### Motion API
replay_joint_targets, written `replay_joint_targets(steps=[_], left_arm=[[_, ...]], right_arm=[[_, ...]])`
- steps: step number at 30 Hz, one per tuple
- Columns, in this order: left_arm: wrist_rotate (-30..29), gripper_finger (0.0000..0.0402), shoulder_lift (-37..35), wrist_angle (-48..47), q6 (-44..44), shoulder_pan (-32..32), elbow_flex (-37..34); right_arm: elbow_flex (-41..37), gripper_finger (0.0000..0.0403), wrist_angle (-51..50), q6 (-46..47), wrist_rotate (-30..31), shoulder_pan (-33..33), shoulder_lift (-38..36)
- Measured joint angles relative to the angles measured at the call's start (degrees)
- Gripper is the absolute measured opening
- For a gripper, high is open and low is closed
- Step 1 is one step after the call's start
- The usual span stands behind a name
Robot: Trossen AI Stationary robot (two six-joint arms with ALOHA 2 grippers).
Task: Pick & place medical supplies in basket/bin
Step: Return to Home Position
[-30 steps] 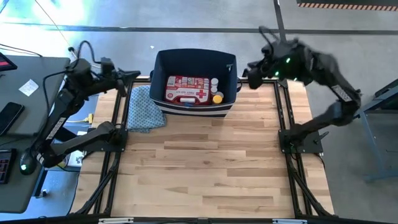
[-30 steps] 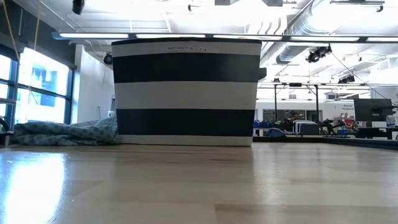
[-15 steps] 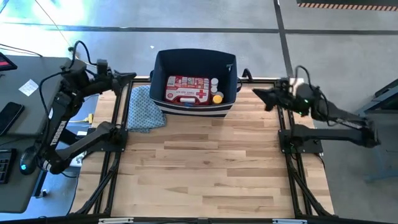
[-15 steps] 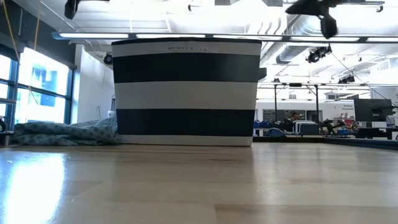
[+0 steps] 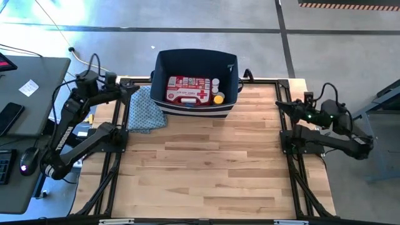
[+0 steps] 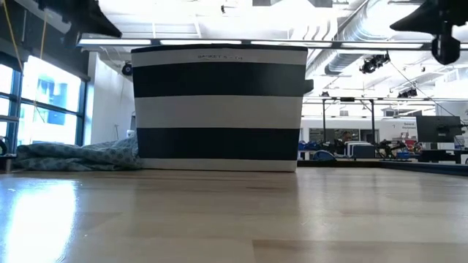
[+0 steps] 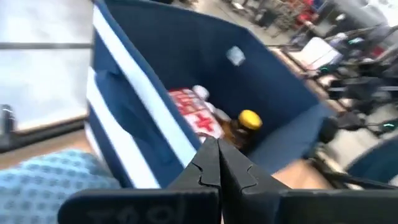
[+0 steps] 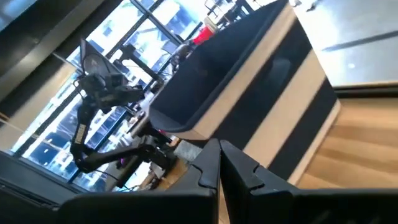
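Note:
The navy basket [image 5: 164, 62] stands at the table's far middle on its striped base [image 6: 219, 109]. Inside lie a red first-aid kit [image 5: 187, 89], small white bottles [image 5: 215, 83] and a yellow-capped bottle [image 5: 218, 99]; the left wrist view shows the kit [image 7: 193, 111] and the yellow cap [image 7: 250, 118]. My left gripper [image 5: 136, 88] hovers shut over the patterned cloth [image 5: 147, 107] left of the basket, holding nothing. My right gripper [image 5: 279, 104] is shut and empty at the table's right edge, pointing toward the basket [image 8: 261, 81].
The patterned cloth [image 6: 73, 155] lies crumpled against the basket's left side. Black frame rails [image 5: 119, 125] run along both table sides. A grey desk [image 5: 25, 94] with a mouse and phone stands left of the table. The table's near half is bare wood [image 5: 206, 169].
My right gripper has dropped from beside the basket's right rim and drawn back toward the table's right edge, rolling as the arm folded down. My left gripper has sunk a little toward the cloth. Both have stayed shut, and the basket and its contents have not moved.

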Motion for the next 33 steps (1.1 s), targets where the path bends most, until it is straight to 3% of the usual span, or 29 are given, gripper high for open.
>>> replay_joint_targets(steps=[4,8,12,18,23,28,33], left_arm=[[-6.6,0.0022,-0.7,0.0,3.2,0.0,2.1],[-7.8,0.0027,-0.3,-6.3,6.7,0.9,4.0],[-7.6,0.0024,-0.4,-11.1,11.0,6.2,5.9],[-0.2,0.0022,2.8,-11.4,14.8,17.1,6.2],[14.8,0.0023,8.2,-3.4,10.3,22.0,4.2],[13.8,0.0022,9.4,3.1,3.6,15.4,4.2],[0.5,0.0022,9.1,6.9,-1.7,-0.4,4.2]], right_arm=[[0.0,0.0000,-1.0,-0.1,0.1,0.0,-2.7],[0.1,0.0000,-3.1,-0.5,1.4,0.0,-2.9],[0.0,0.0000,-5.4,-0.5,1.5,0.0,-2.9],[0.0,0.0000,-5.5,-0.3,2.8,0.0,-2.9],[0.0,0.0000,-5.5,0.1,3.2,0.0,-2.9],[0.0,0.0000,-4.6,0.8,3.3,0.0,-2.9],[0.0,0.0000,-4.7,0.0,3.3,0.0,-2.5]])
